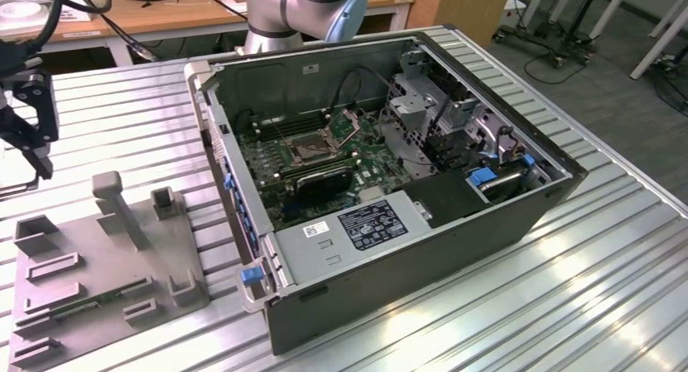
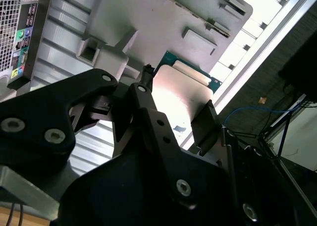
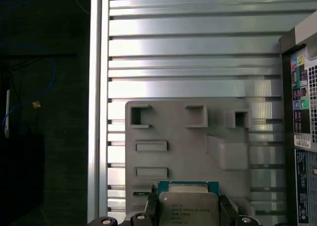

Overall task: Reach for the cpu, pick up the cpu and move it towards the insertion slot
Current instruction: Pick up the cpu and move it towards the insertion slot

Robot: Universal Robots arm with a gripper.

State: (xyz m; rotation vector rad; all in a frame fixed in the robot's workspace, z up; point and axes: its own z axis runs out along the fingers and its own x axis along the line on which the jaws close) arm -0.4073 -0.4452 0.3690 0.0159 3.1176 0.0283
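above the tray, the hand seemingly clamps the cpu edgewise.

The cpu is showing a pale silver top with a teal-green rim; the end effector is showing matte black; the tray is showing plain grey; the tabletop is gleaming in ribbed silver stripes; the motherboard is showing green inside the black case.

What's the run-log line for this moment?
claw: shut on cpu | position: over grey tray | insertion slot: not yet reached
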